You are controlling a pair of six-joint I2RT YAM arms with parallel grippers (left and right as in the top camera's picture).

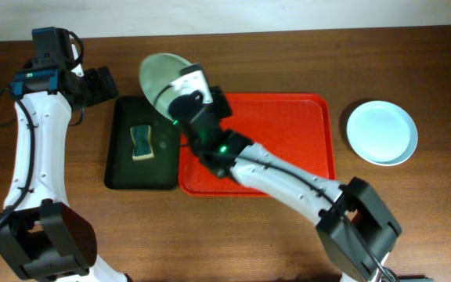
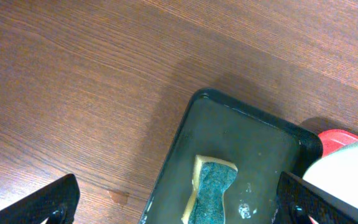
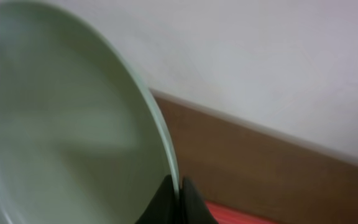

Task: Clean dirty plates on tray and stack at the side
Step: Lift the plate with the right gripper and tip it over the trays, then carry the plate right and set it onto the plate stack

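Observation:
A pale mint green plate (image 1: 157, 72) hangs tilted on edge over the far end of the dark tray, and my right gripper (image 1: 175, 102) is shut on its rim. The right wrist view shows the plate (image 3: 61, 124) filling the left side, its thin rim pinched in my right gripper (image 3: 178, 190). The red tray (image 1: 288, 141) lies in the middle with no plate showing on it. A pale blue plate (image 1: 381, 131) rests on the table to its right. My left gripper (image 1: 104, 84) hovers open at the far left, left gripper (image 2: 178, 202) holding nothing.
A dark green-black tray (image 1: 124, 168) lies left of the red tray, with a yellow and green sponge (image 1: 142, 143) in it. From the left wrist the sponge (image 2: 213, 186) shows on the wet dark tray (image 2: 253, 137). Bare wooden table surrounds both trays.

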